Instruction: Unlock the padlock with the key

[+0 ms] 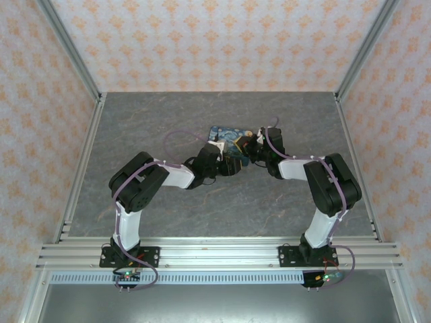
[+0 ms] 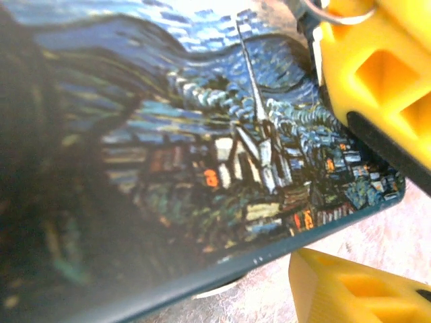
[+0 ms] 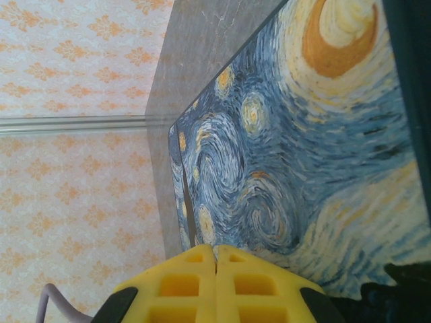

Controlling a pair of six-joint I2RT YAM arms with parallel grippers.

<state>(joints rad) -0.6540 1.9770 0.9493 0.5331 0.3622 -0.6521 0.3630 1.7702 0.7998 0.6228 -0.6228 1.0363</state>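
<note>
Meeting at a dark-blue box printed with a swirling starry-night painting [image 1: 225,132], both arms reach in to the middle of the grey stone-patterned table [image 1: 148,202].

The left gripper [image 1: 231,161] comes at the box from its near left side. In the left wrist view its yellow plastic fingers [image 2: 377,74] stand apart, one above and one below the box's lower corner, and I cannot tell whether they press on it. A thin metal ring [image 2: 323,12] shows at the top edge, beside the upper finger. The right gripper [image 1: 254,149] sits at the box's right end, its yellow fingers [image 3: 195,282] pressed flat together, just beside the printed face. Where the small teal padlock sits I cannot tell.
</note>
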